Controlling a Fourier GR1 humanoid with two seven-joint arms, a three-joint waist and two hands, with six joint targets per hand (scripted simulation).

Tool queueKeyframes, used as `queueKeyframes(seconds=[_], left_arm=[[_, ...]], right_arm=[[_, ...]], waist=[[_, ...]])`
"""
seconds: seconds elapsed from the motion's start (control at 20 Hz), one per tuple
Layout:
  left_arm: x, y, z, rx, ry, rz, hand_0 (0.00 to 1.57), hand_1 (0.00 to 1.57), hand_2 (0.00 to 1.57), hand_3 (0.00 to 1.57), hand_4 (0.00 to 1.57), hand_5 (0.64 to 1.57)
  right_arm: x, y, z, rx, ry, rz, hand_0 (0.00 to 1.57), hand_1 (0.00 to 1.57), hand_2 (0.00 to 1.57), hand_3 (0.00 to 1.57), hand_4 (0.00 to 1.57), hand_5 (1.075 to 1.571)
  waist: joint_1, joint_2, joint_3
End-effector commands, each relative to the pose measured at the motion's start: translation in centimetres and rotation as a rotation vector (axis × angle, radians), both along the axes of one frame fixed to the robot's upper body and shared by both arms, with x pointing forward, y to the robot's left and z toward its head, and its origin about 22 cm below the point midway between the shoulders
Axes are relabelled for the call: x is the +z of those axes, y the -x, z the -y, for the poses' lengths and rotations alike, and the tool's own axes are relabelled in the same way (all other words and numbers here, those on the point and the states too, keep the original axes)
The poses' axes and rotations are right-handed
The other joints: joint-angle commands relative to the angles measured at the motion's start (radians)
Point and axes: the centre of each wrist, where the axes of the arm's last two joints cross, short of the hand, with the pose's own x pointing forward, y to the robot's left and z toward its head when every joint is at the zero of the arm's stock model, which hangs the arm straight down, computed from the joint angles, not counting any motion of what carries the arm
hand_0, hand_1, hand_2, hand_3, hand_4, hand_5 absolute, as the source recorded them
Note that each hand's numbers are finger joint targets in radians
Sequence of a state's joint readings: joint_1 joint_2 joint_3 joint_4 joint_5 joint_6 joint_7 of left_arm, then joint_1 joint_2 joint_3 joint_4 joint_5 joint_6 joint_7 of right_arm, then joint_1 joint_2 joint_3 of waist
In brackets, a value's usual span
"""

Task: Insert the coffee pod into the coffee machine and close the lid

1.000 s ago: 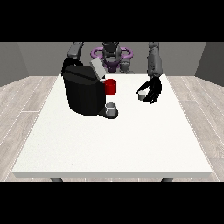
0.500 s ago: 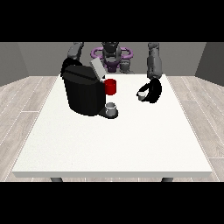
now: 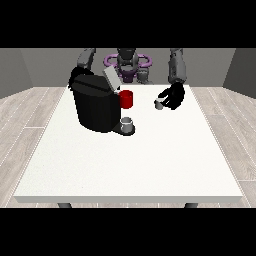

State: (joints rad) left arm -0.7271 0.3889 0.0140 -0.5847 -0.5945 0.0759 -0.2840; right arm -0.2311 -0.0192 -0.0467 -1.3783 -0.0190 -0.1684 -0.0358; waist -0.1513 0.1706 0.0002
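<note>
A black coffee machine (image 3: 95, 106) stands on the table's left half with its grey lid (image 3: 111, 79) raised and tilted back. A small grey cup (image 3: 127, 123) sits on its drip base. The hand at the view's right (image 3: 172, 96) is raised a little over the table, its fingers curled round a small white coffee pod (image 3: 159, 104), to the right of the machine. The hand at the view's left (image 3: 75, 76) shows only partly behind the machine's top, and its fingers are hidden.
A red pod holder juts from the right side of the machine, between it and the pod. The white table (image 3: 130, 165) stretches wide toward the camera. The robot's torso (image 3: 128, 65) is at the far edge.
The hand at the view's right has lifted the pod slightly up and toward the machine. The machine, lid and pod holder have not moved.
</note>
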Motion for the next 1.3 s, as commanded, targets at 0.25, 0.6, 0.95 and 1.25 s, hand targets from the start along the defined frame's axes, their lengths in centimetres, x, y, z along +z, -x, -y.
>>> queueKeyframes(seconds=[0.25, 0.6, 0.95, 1.25], left_arm=[[6.1, -2.8, 2.7, -0.133, 0.001, 0.032, 1.26, 1.26, 1.33, 1.29, 0.54, 1.571], [10.1, -3.8, 2.1, -0.126, 0.02, 0.092, 1.23, 1.23, 1.32, 1.29, 0.57, 1.571], [14.8, -4.9, 2.7, -0.112, 0.011, 0.122, 1.07, 1.07, 1.22, 1.23, 0.52, 1.571], [17.3, -5.6, 3.0, -0.044, 0.039, 0.176, 1.24, 1.24, 1.26, 1.2, 0.48, 1.571]], right_arm=[[-3.1, 0.6, 0.1, 0.013, -0.009, -0.059, 0.0, 0.0, 0.0, 0.0, 0.47, 1.571], [-1.7, -0.7, 0.4, 0.036, -0.013, -0.002, 0.0, 0.0, 0.0, 0.0, 0.5, 1.571], [-1.1, -0.6, 0.3, 0.075, -0.013, 0.005, 0.0, 0.0, 0.0, 0.0, 0.5, 1.571], [1.9, -1.2, -3.9, 0.102, 0.04, 0.053, 0.0, 0.0, 0.0, 0.0, 0.49, 1.571]], waist=[[0.013, -0.064, 0.0001], [-0.007, -0.026, 0.0], [-0.053, -0.053, 0.0001], [-0.107, 0.007, -0.0004]])
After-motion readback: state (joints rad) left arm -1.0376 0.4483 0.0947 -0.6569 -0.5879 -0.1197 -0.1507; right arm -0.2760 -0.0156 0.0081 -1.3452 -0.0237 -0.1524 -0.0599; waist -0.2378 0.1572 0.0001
